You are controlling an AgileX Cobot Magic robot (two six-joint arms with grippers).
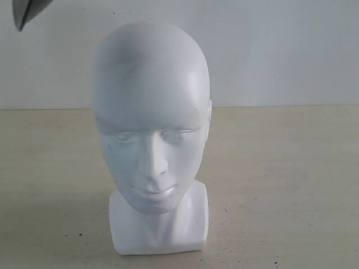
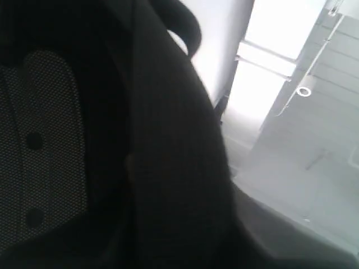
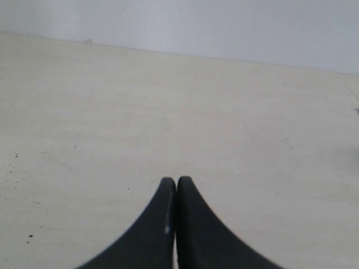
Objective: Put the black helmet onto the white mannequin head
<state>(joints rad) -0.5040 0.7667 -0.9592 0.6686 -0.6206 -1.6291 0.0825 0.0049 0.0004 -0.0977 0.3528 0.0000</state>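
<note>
Left wrist view is filling with the matte black rounded helmet (image 2: 168, 168), so I cannot tell the left fingers' state, the right fingers (image 3: 162, 224) are lying together above the bench (image 3: 168, 84), and I reckon it is needing centring over the glossy white mannequin head (image 1: 151, 112) before lowering.

Plain lab bench: beige tabletop (image 1: 291, 185), white wall (image 1: 280, 50)

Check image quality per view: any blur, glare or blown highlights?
Exterior view: soft, even light, mild sheen on the white mannequin head. Left wrist view: the black helmet fills it, dark and blurred; background overexposed. Right wrist view: evenly lit table, no glare.
</note>
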